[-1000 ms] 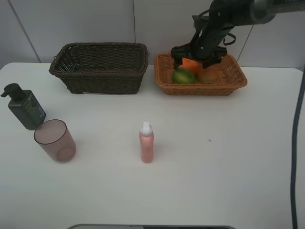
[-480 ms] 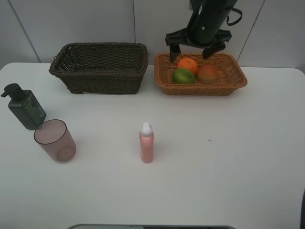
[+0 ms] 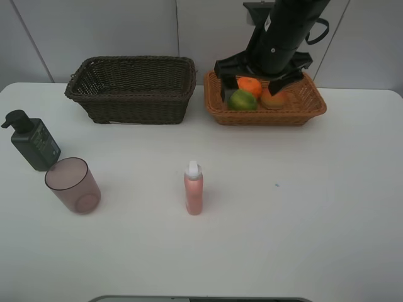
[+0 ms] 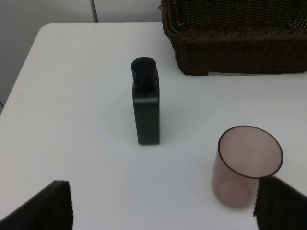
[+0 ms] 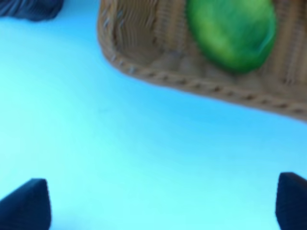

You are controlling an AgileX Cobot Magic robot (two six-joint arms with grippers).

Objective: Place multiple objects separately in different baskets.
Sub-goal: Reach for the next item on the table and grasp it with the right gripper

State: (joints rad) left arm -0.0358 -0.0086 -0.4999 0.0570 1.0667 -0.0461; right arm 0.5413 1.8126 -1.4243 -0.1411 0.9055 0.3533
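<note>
Orange round fruit (image 3: 250, 85), green round fruit (image 3: 242, 100) and red-yellow fruit (image 3: 275, 99) lie in the shallow orange-tan wicker basket (image 3: 308, 108), upper right of the high view. Right gripper (image 3: 250, 91) hangs over them, jaws wide, empty. Left gripper (image 4: 163, 206), likewise wide and empty, faces the dark green pump bottle (image 4: 146, 103) and translucent mauve cup (image 4: 247, 165) at left.

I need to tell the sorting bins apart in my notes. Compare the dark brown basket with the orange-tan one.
Colour: the dark brown basket is almost black; the orange-tan basket is light orange.
Depth: the dark brown basket's walls are taller, the orange-tan one's lower.
Contents: the orange-tan basket holds an orange, a green fruit and a red-yellow fruit; nothing shows in the dark brown one.
Both are rectangular wicker.
</note>
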